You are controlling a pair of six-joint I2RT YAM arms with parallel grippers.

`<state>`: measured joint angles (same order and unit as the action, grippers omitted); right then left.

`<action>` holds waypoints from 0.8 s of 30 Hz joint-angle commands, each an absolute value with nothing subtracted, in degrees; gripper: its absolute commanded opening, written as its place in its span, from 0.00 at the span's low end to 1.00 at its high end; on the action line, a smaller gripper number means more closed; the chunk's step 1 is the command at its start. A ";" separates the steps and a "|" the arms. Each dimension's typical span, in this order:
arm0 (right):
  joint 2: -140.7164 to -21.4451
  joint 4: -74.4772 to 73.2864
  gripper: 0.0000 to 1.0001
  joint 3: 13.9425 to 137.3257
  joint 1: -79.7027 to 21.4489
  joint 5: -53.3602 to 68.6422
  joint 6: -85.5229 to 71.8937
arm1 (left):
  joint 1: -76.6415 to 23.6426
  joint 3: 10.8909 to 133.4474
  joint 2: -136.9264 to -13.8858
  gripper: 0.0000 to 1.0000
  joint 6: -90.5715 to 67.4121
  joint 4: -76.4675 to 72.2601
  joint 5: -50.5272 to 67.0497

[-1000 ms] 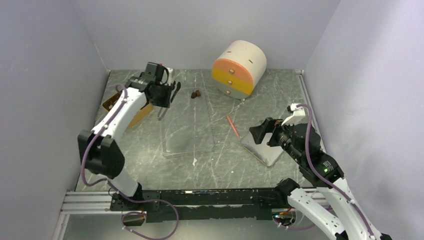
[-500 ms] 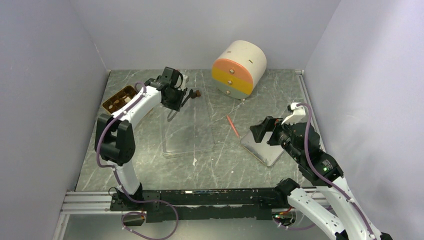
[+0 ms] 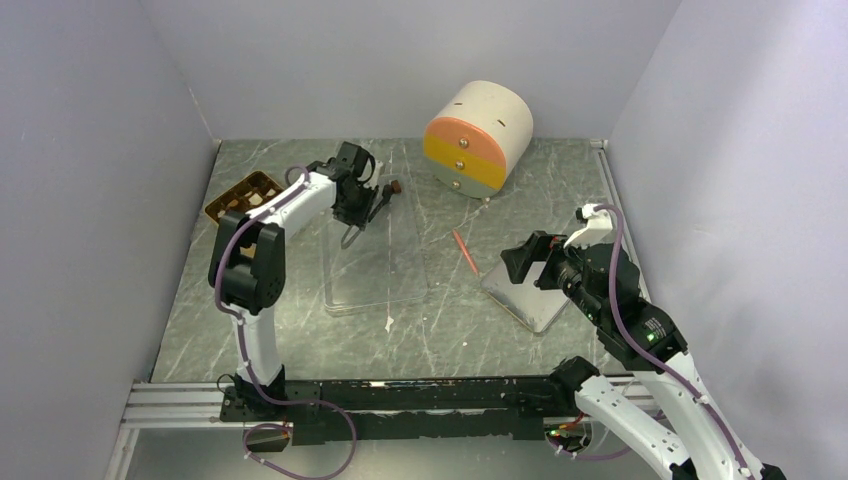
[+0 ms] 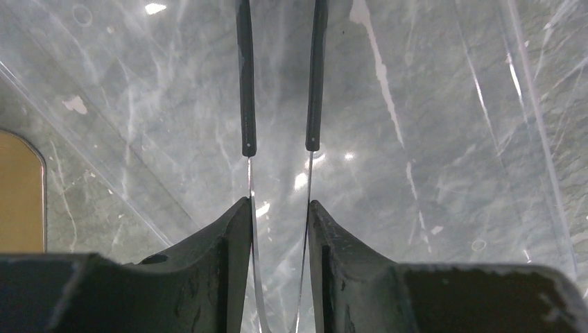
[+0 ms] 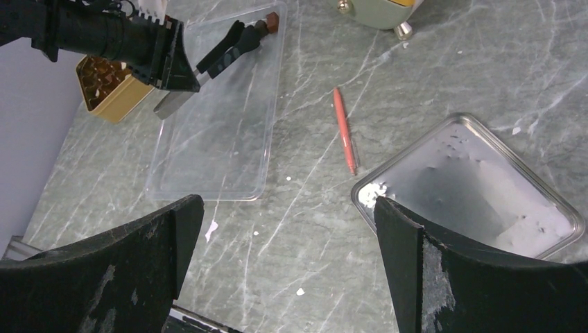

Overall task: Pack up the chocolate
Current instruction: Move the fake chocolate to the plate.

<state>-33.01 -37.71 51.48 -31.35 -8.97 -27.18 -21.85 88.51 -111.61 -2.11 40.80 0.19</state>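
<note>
Tweezers [image 4: 245, 90] are clamped in the left jaws, tips beside a chocolate [image 5: 272, 22]; the right jaws are held wide apart.

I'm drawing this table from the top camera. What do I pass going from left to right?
Golden-brown compartmented tray → clear flat plastic tray → thin orange-red stick → shiny silver metal tray.

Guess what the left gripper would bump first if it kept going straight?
Probably the brown chocolate piece, just past the tips of the tweezers the left gripper holds, at the clear tray's far end. Height is hard to judge.
</note>
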 commanded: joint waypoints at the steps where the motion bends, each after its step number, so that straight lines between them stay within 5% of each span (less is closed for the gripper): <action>1: -32.95 -37.41 0.99 53.59 -31.65 -10.08 -27.51 | -22.24 91.69 -112.35 0.38 -0.70 38.11 0.63; 24: -32.61 -37.49 0.99 53.09 -31.72 -10.26 -27.74 | -22.92 94.80 -116.51 0.35 -1.80 35.69 1.33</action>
